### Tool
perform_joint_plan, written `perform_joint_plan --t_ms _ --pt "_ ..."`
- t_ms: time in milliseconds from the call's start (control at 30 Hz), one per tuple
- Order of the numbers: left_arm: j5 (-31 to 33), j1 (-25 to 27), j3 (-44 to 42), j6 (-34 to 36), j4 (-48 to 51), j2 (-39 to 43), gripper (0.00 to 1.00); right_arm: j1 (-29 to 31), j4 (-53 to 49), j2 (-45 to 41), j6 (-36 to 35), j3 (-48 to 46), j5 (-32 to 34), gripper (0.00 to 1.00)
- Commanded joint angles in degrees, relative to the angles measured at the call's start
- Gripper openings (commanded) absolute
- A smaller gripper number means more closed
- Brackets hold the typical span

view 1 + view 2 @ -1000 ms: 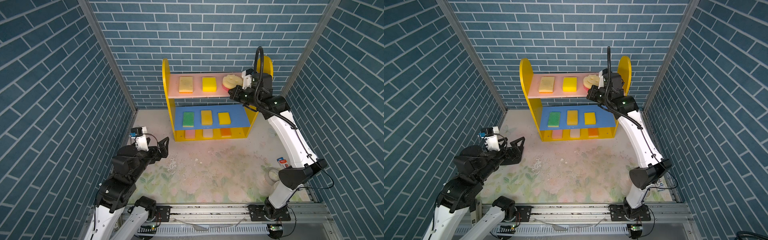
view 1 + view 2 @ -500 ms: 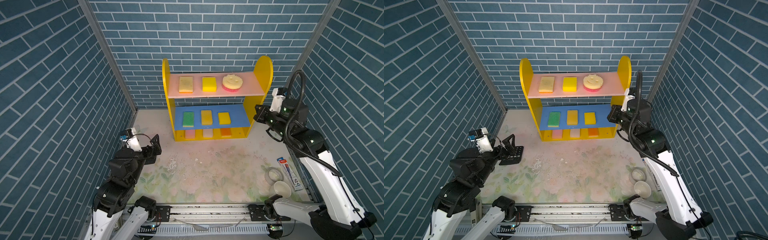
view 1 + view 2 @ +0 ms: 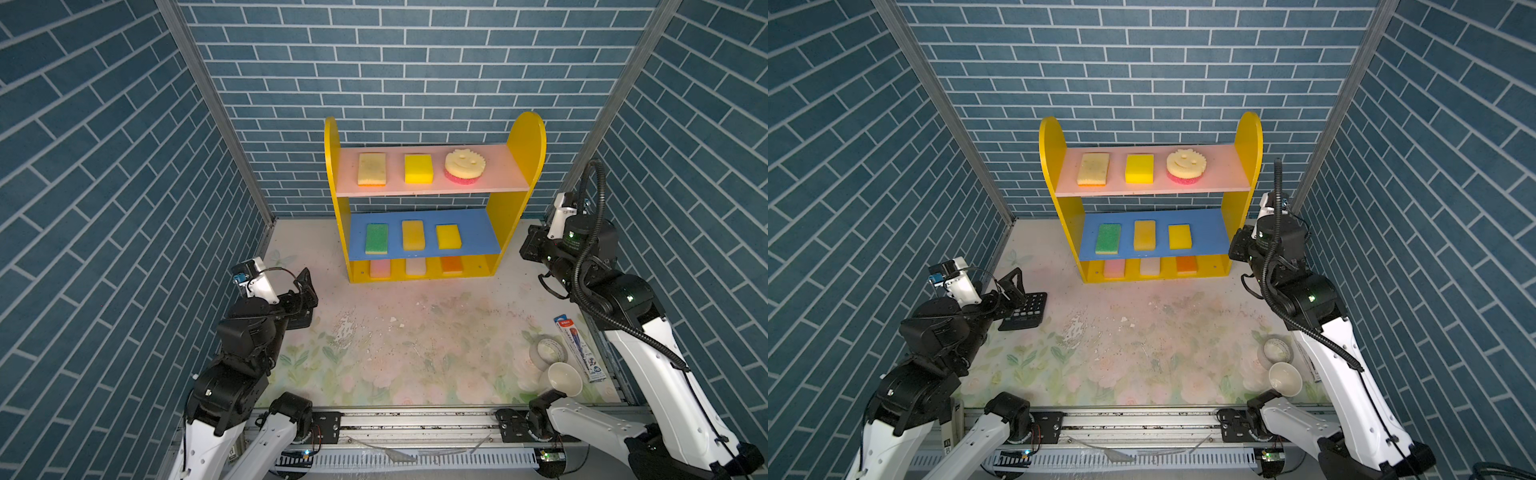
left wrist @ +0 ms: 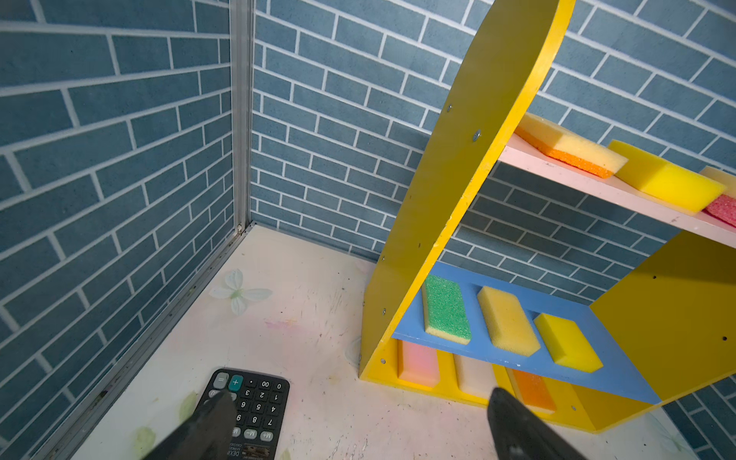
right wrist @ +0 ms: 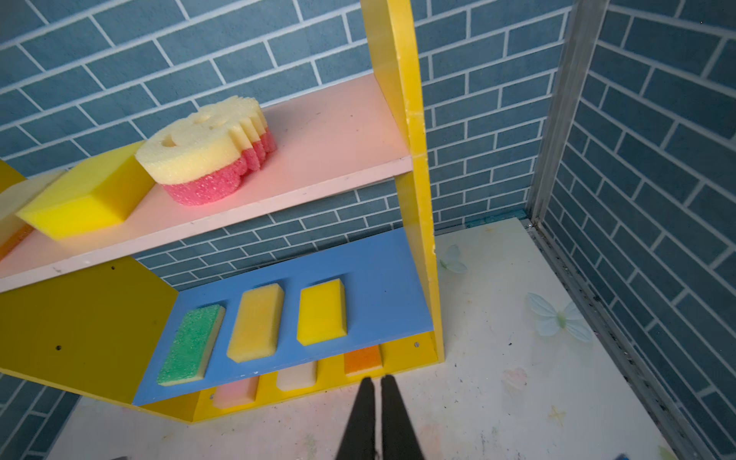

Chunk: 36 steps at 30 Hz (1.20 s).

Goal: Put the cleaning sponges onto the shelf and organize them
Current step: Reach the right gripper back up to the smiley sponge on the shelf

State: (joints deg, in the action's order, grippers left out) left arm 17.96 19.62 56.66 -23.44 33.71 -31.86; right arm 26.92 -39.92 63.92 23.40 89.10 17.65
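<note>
Neatly rowed pastel sponges [image 3: 419, 169], three-tier shelf [image 3: 524, 137]

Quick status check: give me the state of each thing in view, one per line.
shelf: upright, all three levels filled.
smiley sponge: flat on pink top board, released.
top-board rectangular sponges: two, flat.
blue-board sponges: three, flat, in a row.
base sponges: three, tucked under.
calculator: on the table, face up.
left tool: open, empty.
right tool: nearly shut, empty.

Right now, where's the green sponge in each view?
Both top views: green sponge at the left end of the blue board.
Left wrist, beside the near yellow side panel.
Right wrist, farthest from the gripper-side panel.
Shared landmark: blue board.
</note>
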Motion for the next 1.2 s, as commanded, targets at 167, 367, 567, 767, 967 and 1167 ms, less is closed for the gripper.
perform_joint_plan --t_ms 167,367,567,767,967,1167 --pt "-11.62 -0.37 3.04 2.21 -1.47 -6.14 1.0 -0.29 -6.88 19.93 -4.45 29.13 -15.41 0.4" --pt "-12.56 -0.37 3.67 3.73 -1.02 -6.56 1.0 -0.3 -14.8 35.52 -5.65 50.4 -15.28 0.54" --pt "-11.52 -0.37 4.06 4.88 -0.23 -6.97 1.0 -1.75 -16.37 43.92 -2.83 60.24 -14.39 0.55" --pt "-11.07 -0.37 3.68 5.56 -1.97 -8.32 1.0 -3.75 -15.36 46.05 -0.19 60.69 -17.38 0.52" --pt "-11.4 -0.37 3.19 5.21 -3.22 -9.28 1.0 -5.29 -14.78 47.05 2.17 59.58 -19.64 0.45" --pt "-10.34 -0.37 2.85 5.33 -2.69 -8.16 1.0 -6.08 -13.62 46.65 3.19 59.28 -20.5 0.4"
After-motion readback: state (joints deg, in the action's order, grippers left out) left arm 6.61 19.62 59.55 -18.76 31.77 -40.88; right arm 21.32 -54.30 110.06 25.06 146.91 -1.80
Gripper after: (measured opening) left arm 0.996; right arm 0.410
